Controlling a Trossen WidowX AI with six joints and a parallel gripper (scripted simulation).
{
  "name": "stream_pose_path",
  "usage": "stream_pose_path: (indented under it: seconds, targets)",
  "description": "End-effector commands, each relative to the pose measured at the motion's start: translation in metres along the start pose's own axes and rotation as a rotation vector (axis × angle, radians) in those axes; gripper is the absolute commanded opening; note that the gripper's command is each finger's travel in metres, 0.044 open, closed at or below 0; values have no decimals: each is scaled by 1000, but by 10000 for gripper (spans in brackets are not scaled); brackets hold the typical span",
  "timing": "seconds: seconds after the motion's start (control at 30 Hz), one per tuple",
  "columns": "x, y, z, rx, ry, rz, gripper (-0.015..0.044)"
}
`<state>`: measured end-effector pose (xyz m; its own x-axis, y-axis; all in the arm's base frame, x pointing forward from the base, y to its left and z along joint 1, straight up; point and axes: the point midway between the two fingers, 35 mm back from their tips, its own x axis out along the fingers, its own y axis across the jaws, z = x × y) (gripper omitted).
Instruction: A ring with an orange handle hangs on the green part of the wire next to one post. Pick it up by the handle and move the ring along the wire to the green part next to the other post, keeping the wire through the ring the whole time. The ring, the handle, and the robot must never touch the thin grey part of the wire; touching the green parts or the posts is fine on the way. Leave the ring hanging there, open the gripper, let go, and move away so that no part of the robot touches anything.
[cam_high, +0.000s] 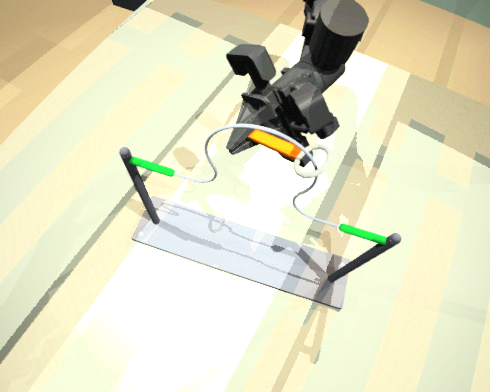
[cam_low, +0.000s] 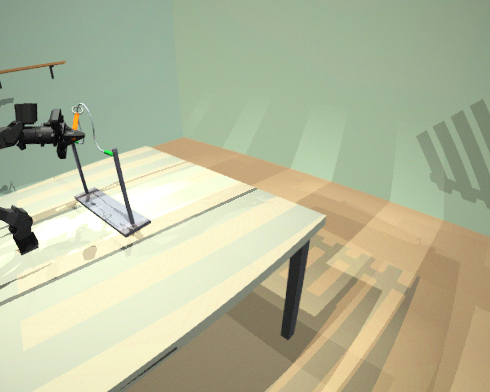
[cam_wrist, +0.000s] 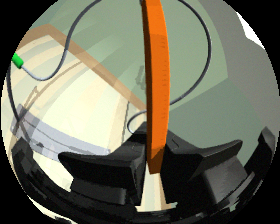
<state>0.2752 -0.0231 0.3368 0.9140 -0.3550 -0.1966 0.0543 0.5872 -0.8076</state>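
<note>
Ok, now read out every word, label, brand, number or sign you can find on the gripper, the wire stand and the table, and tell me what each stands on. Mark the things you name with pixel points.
No text can be read anywhere: none on the gripper (cam_high: 267, 151) (cam_low: 83, 135) (cam_wrist: 155, 150), the wire stand (cam_high: 215, 252) (cam_low: 112, 212) or the table (cam_low: 200, 250).
Any tiny marking on the arm would be too small to read.
</note>
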Motion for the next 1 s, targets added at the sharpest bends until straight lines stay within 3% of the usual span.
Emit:
stream_pose_path:
  seconds: [0.0, 0.97]
  targets:
    - [-1, -3, -1, -53, -5, -34, -150]
    - [-1, -20, 3, -427, -52, -248, -150]
